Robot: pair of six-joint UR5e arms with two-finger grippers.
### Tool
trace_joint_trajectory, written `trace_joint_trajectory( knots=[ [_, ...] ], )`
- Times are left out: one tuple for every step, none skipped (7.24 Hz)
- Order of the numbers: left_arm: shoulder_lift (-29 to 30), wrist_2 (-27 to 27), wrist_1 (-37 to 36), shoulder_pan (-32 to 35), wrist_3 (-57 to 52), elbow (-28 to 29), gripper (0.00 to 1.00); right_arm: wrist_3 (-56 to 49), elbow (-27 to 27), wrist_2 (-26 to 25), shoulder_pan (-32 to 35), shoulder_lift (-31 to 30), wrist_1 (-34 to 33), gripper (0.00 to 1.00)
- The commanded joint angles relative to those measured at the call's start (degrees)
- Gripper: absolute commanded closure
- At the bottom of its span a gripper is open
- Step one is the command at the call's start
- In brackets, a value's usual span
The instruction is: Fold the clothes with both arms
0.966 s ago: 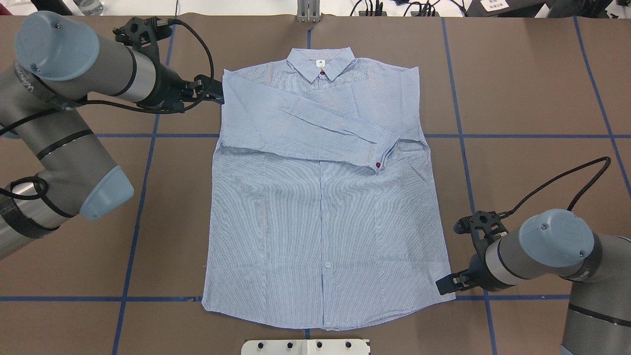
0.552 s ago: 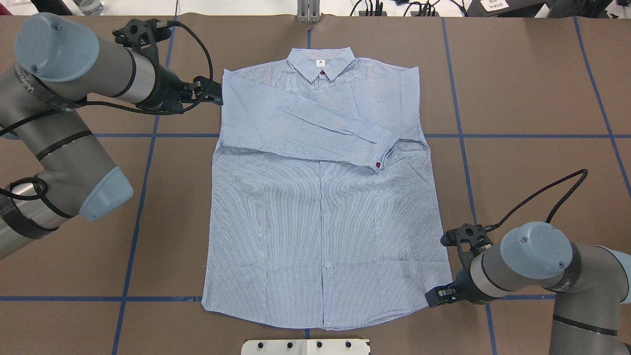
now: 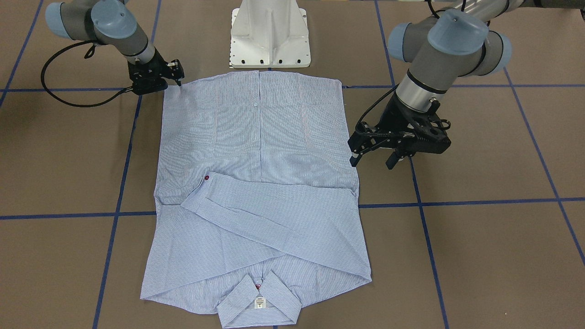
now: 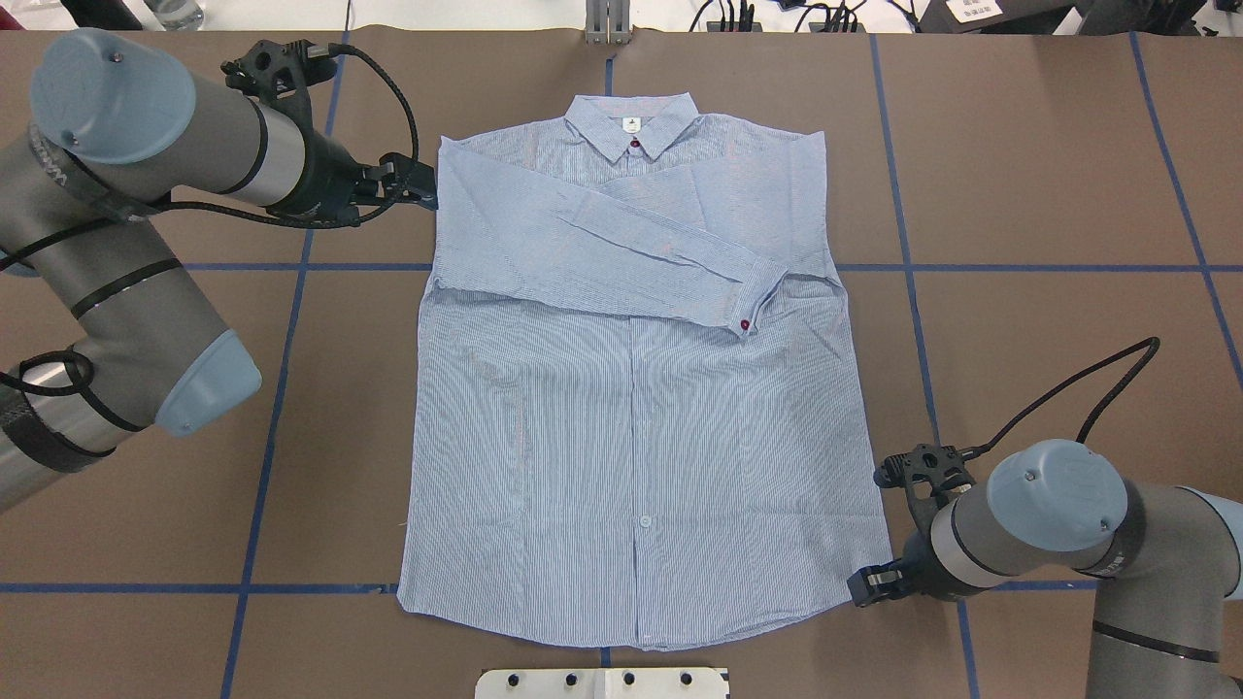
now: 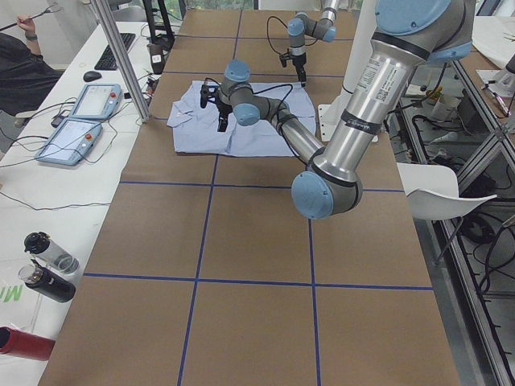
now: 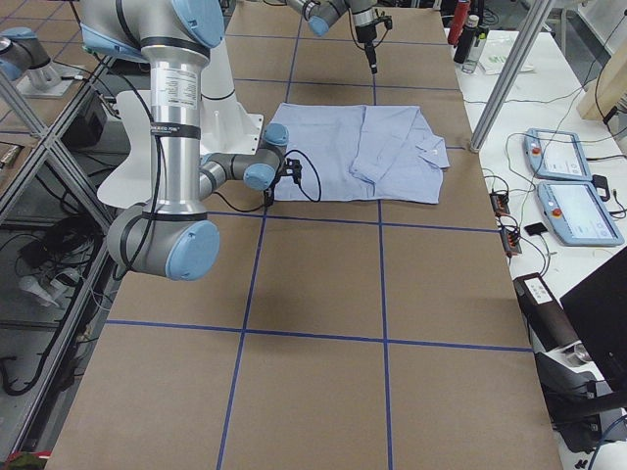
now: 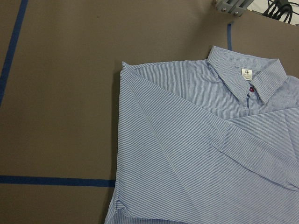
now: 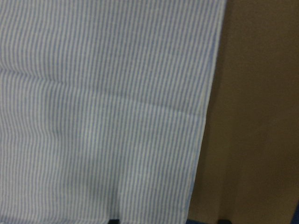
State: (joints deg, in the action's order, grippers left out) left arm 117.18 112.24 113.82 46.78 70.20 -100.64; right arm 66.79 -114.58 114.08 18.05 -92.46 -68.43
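The light blue striped shirt (image 4: 631,437) lies flat and face up on the brown table, collar (image 4: 631,121) far from the robot, both sleeves folded across the chest. My left gripper (image 4: 413,184) is open just off the shirt's left shoulder; the front-facing view shows its open jaws (image 3: 372,160) beside the shirt's edge. The left wrist view looks at the shoulder and collar (image 7: 247,79). My right gripper (image 4: 864,587) is low at the shirt's near right hem corner, now closing. In the right wrist view the side edge of the shirt (image 8: 93,116) runs between two dark fingertips (image 8: 114,221).
The white pedestal base (image 3: 269,36) stands at the table's near edge, right behind the hem. Blue tape lines (image 4: 282,388) cross the brown table. Black cables (image 4: 1068,388) loop off both wrists. A side bench holds teach pendants (image 5: 80,121) and bottles (image 5: 44,265).
My right arm has swung towards the robot and inwards, bringing its gripper down to the hem corner. The left gripper has barely shifted. The shirt has not moved.
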Motion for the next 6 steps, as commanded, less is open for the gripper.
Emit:
trace_joint_trajectory(
  knots=[
    [0.0,0.0,0.0,0.0,-0.1,0.1,0.02,0.0,-0.2,0.0,0.0,0.2,-1.4,0.51],
    [-0.1,0.0,0.0,0.1,-0.2,0.1,0.02,0.1,-0.4,0.0,0.1,0.2,-1.4,0.51],
    [-0.1,-0.1,0.0,0.1,-0.2,0.1,0.02,0.1,-0.4,0.0,0.1,0.1,-1.4,0.51],
    [-0.1,-0.1,0.0,0.1,-0.2,0.1,0.02,0.1,-0.6,0.0,0.1,0.2,-1.4,0.54],
    [-0.1,-0.1,0.0,0.1,-0.2,0.2,0.02,0.2,-0.6,0.0,0.1,0.2,-1.4,0.64],
    [-0.1,-0.1,0.0,0.1,-0.2,0.3,0.02,1.4,-0.6,0.1,0.1,0.2,-1.4,0.78]
  ],
)
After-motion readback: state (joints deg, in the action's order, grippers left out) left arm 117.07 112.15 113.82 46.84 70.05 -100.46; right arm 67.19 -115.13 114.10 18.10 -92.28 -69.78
